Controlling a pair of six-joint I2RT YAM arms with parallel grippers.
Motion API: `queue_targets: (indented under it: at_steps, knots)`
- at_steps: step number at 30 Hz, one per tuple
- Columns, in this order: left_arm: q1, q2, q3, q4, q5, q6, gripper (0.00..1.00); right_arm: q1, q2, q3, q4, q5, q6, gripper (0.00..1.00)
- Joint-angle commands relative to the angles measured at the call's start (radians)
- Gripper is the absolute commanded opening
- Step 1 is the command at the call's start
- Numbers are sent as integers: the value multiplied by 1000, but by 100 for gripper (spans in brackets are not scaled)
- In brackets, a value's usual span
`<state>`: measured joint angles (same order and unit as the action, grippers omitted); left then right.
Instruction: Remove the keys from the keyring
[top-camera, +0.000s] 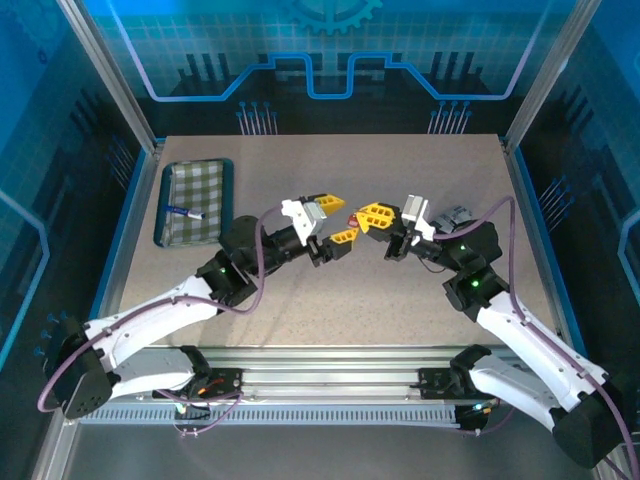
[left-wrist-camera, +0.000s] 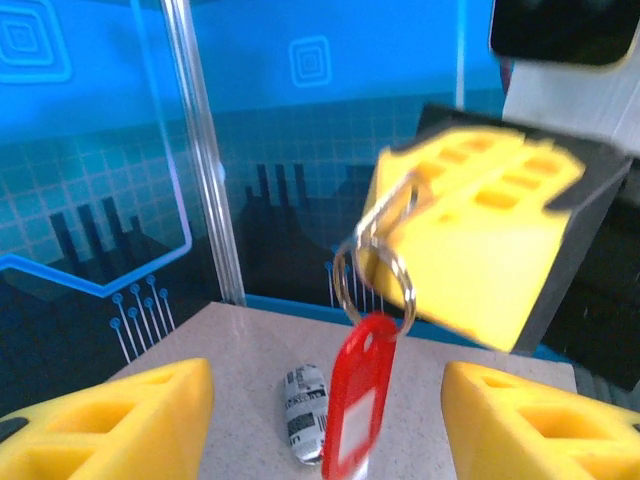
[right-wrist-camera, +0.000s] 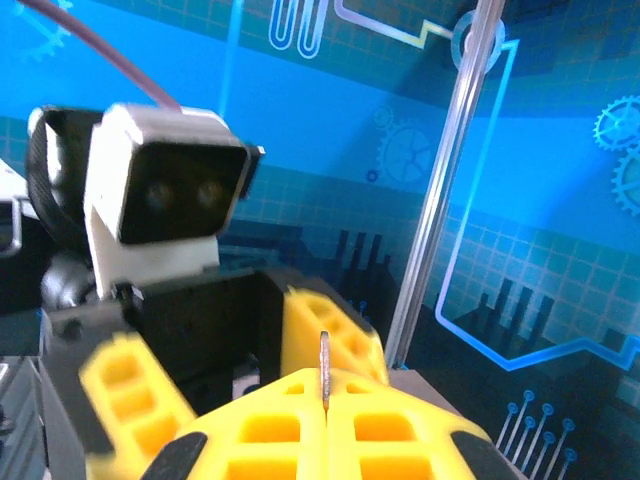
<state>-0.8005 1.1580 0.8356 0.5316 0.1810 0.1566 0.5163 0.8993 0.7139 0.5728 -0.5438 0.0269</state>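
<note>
1. The left gripper (top-camera: 342, 220) stands open over the middle of the table (top-camera: 250, 320). Its yellow fingers (left-wrist-camera: 120, 420) sit either side of the hanging red keyring (left-wrist-camera: 355, 400) and grip nothing.
2. The right gripper (right-wrist-camera: 325, 420) is closed on the key on the metal ring (left-wrist-camera: 403, 280) that carries the keyring, which dangles free above the table.
3. A small grey object, not the key (left-wrist-camera: 305, 412), lies on the table by the right arm. The key is still on the metal ring, so the separation is not done.
4. The left gripper should close on the red keyring.
5. The right gripper should hold the key firm while the left grips the keyring, so that the two can be separated.
</note>
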Motion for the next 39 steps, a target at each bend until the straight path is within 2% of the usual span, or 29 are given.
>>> queue_targets:
  at_steps: [1, 6, 11, 17, 22, 26, 34, 39]
  knots:
    - [12, 19, 39, 66, 64, 7, 62, 13, 4, 45, -30, -40, 34, 0]
    - [23, 36, 44, 105, 73, -4, 67, 8, 5, 53, -38, -113, 62, 0]
    - [33, 45, 76, 94, 97, 9, 67, -2, 16, 65, -50, -166, 100, 0]
    - [38, 51, 93, 71, 135, 18, 42, -22, 14, 68, -42, -200, 139, 0]
    - [40, 29, 84, 66, 144, 19, 12, -37, 13, 56, -31, -196, 157, 0]
    - [44, 9, 73, 51, 140, 29, 0, -44, 7, 52, -26, -166, 159, 0]
    - [48, -11, 49, 52, 197, 3, 0, -50, -4, 66, -47, -81, 123, 0]
    - [48, -14, 32, 79, 192, -15, 0, -50, -15, 65, -48, -61, 99, 0]
